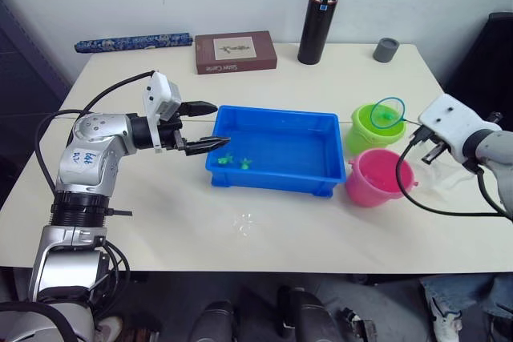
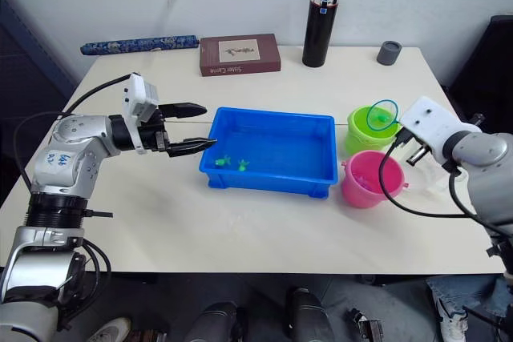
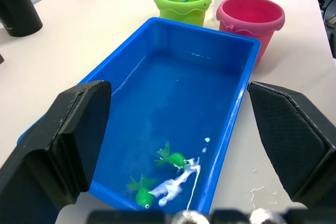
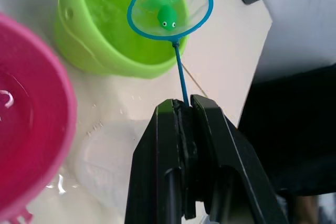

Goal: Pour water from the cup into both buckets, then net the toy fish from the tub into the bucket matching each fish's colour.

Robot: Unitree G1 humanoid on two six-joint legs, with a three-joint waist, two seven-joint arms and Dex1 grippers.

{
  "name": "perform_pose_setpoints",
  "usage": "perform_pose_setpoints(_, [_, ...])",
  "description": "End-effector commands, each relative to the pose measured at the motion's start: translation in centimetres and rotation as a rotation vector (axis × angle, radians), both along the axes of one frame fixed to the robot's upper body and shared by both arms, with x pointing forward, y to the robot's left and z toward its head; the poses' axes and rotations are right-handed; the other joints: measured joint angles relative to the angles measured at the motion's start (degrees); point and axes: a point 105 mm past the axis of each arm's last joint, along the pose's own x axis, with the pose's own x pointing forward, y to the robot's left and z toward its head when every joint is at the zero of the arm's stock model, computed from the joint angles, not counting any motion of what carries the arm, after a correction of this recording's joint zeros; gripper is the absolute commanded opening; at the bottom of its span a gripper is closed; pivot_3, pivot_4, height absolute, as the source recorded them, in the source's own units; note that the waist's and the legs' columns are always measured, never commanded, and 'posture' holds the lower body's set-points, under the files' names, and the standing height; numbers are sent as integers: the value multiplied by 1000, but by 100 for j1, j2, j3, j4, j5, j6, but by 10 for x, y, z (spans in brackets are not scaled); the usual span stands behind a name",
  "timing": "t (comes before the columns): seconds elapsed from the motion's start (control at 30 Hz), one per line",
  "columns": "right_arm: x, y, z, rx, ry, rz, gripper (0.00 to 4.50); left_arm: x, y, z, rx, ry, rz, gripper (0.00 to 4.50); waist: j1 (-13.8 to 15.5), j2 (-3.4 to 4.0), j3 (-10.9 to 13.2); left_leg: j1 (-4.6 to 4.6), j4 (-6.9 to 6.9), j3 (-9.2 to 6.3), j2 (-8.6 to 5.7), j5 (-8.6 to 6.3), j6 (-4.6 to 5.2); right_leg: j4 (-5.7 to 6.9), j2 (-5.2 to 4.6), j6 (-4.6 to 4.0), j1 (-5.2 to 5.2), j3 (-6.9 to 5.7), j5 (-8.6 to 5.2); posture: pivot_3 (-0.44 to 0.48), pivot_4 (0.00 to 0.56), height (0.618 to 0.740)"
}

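Right gripper (image 4: 185, 109) clamps net (image 4: 170, 8) over green bucket (image 4: 100, 40) rim.

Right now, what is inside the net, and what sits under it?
The net holds one green toy fish and hangs over the lime green bucket, which has water in it. The net and fish cover part of the bucket's inside.

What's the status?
Right gripper shut on net, green fish inside, over green bucket. Left gripper open at tub. Nothing blocking.
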Motion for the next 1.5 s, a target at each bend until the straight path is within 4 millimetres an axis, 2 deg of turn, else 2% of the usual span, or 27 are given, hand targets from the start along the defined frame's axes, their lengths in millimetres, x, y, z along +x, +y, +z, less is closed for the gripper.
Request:
perform_pose_setpoints(0.03, [-3, 3, 27, -212, -122, 61, 0, -1, 0, 9, 1, -46, -8, 4473, -1, 0, 0, 0, 0, 0, 0, 0, 0, 0, 1, 0, 0, 0, 0, 0, 150, 740])
perform_pose_setpoints(0.27, [-7, 2, 34, -527, -230, 109, 0, 0, -3, 8, -4, -45, -13, 4473, 3, 0, 0, 2, 1, 2, 0, 1, -2, 1, 2, 0, 1, 1, 0, 0, 150, 740])
perform_pose_setpoints(0.57, [-19, -6, 22, -757, -230, 137, 0, 2, -6, 6, -10, -42, -24, 4473, 5, 0, 0, 5, 3, 6, 1, 3, -5, 3, 7, 0, 3, 1, 0, 0, 150, 740])
perform_pose_setpoints(0.77, [-23, -1, 27, -926, -328, 160, 0, 3, -7, 6, -10, -43, -31, 4473, 2, 0, 0, 9, 3, 7, 2, 4, -7, 5, 11, 0, 6, 4, 0, 0, 150, 740])
perform_pose_setpoints(1.0, [-27, 5, 26, -1016, -377, 191, 0, 3, -7, 7, -6, -43, -32, 4473, 1, 0, 0, 13, 3, 9, 3, 6, -11, 6, 16, 0, 9, 6, 0, 0, 150, 740])
perform_pose_setpoints(1.5, [-32, 5, 32, -1154, -440, 162, 0, 1, -8, 6, -6, -41, -33, 4473, 6, 0, 0, 15, 4, 11, 3, 7, -13, 9, 20, 0, 9, 9, 0, 0, 150, 740])
